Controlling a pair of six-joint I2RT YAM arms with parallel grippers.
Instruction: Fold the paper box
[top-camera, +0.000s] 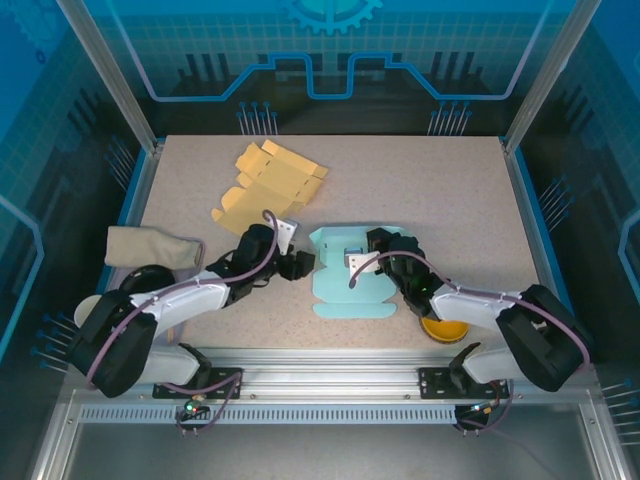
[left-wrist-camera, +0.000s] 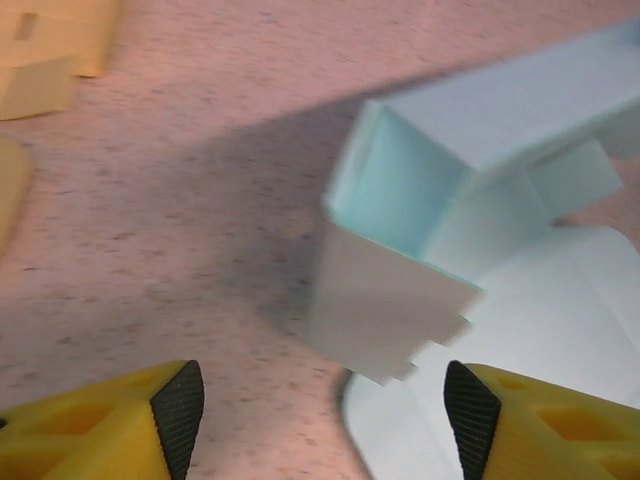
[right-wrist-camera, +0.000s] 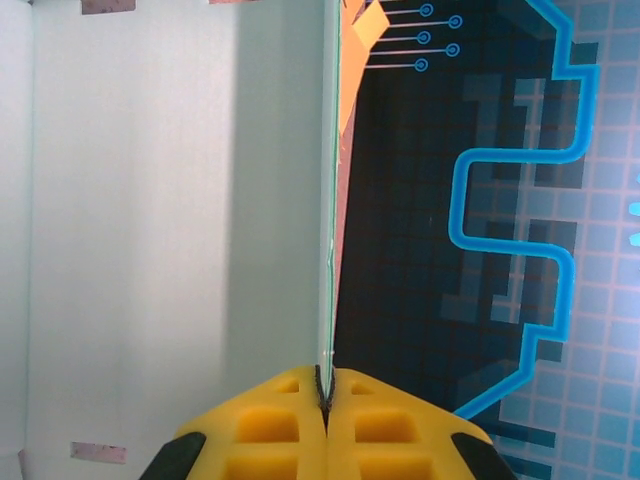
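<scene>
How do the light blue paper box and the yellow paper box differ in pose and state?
The light blue paper box has walls raised; the yellow paper box lies flat, unfolded. The right gripper pinches a wall of the blue one; the yellow one lies untouched, farther back. Both are cut paper blanks on the table.

You had a matt, smooth pale-blue paper box (top-camera: 335, 290) on a speckled, stone-like matt tabletop (top-camera: 440, 200); the yellow card sheet (top-camera: 268, 185) looked equally dull, the beige cloth (top-camera: 150, 247) soft and coarse.
</scene>
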